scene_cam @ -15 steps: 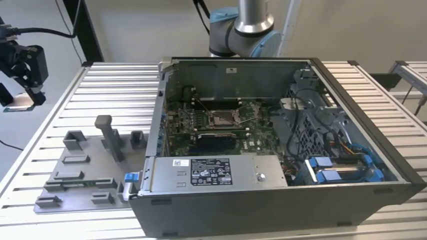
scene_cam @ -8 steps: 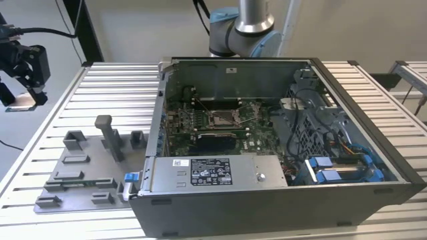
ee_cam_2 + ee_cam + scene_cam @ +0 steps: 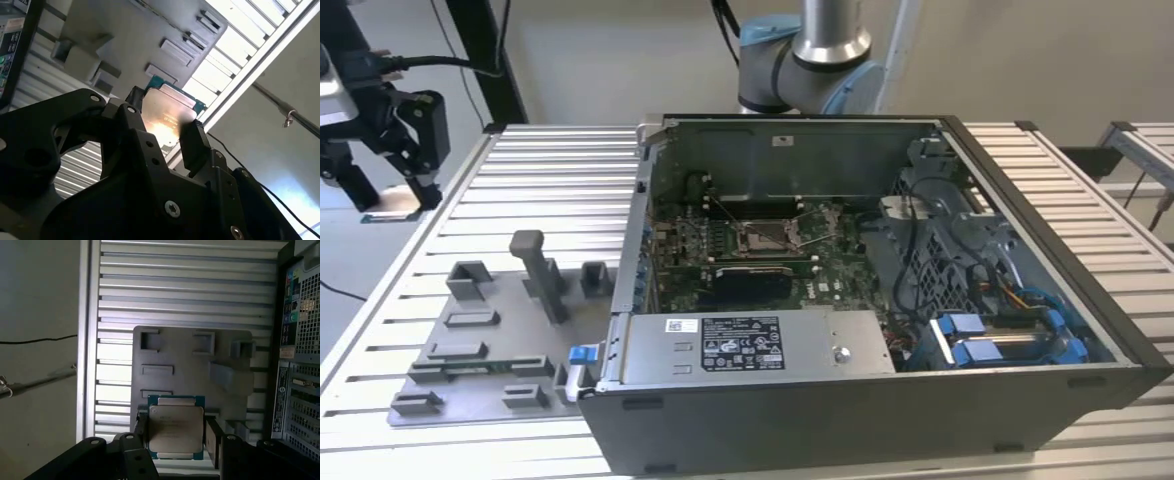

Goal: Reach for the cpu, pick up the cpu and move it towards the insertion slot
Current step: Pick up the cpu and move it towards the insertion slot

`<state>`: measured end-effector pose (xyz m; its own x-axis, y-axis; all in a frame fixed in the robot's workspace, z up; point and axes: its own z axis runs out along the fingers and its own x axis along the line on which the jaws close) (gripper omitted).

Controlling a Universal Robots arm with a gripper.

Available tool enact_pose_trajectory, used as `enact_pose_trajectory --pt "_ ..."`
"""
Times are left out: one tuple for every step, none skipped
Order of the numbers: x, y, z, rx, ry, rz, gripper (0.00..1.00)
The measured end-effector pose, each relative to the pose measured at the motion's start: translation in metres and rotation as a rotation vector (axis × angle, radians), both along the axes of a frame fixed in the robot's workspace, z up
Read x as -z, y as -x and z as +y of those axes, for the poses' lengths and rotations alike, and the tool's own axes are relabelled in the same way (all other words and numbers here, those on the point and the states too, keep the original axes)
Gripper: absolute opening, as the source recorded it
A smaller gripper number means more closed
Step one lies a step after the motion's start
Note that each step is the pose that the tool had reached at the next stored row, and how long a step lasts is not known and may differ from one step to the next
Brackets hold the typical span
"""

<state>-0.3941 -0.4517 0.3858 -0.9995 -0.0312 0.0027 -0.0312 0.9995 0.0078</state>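
The black pincer hangs high at the exterior view's left, over the edge of the slatted metal worktop. It is clenched on the cpu, which shows there as a thin pale slab lying flat between the two fingertips, lifted clear of everything under it.

In the first wrist view the pincer has a dark finger on either side of the cpu. The chip's silvery face, with a green rim, is turned towards the camera. Beyond it lie the grey tray with its raised blocks and shallow pockets, and the ribbed worktop. In the second wrist view the pincer grips the cpu at opposite edges, and the metal face catches a bright glare.

In the exterior view the grey tray sits on the worktop just beside the open computer case. An upright post rises from it. The cpu is above the worktop's edge, off to the far side of the tray from the case.

The insertion slot is inside the case, on the green motherboard. It is a small square socket with a shiny frame and a brownish centre, well apart from the pincer. Nearer the camera, a silver power supply box lies across the case. The arm's grey and blue column stands behind the case.
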Motion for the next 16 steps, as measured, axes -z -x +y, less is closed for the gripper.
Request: enact_pose_trajectory --pt "0.0000 -0.0028 0.0000 0.000 0.0000 0.0001 0.00" --pt "0.0000 -0.0053 0.0000 0.000 0.0000 0.0001 0.00" --pt "-0.0001 -0.0077 0.0000 0.000 0.0001 0.0003 0.00" --pt "0.0000 -0.0100 0.0000 0.000 0.0001 0.0004 0.00" --pt "0.0000 -0.0124 0.0000 0.000 0.0000 0.0004 0.00" --pt "0.0000 -0.0149 0.0000 0.000 0.0000 0.0005 0.00" --pt "0.0000 -0.0171 0.0000 0.000 0.0000 0.0005 0.00" --pt "0.0000 -0.0193 0.0000 0.000 0.0000 0.0006 0.00" --pt "0.0000 -0.0216 0.0000 0.000 0.0000 0.0007 0.00" --pt "0.0000 -0.0239 0.0000 0.000 0.0000 0.0007 0.00" --pt "0.0000 -0.0265 0.0000 0.000 0.0000 0.0009 0.00" --pt "0.0000 -0.0289 0.0000 0.000 0.0000 0.0009 0.00" --pt "0.0000 -0.0311 0.0000 0.000 0.0000 0.0009 0.00" --pt "0.0000 -0.0336 0.0000 0.000 0.0000 0.0010 0.00" --pt "0.0000 -0.0355 0.0000 0.000 0.0000 0.0011 0.00" --pt "0.0000 -0.0378 0.0000 0.000 0.0000 0.0011 0.00"
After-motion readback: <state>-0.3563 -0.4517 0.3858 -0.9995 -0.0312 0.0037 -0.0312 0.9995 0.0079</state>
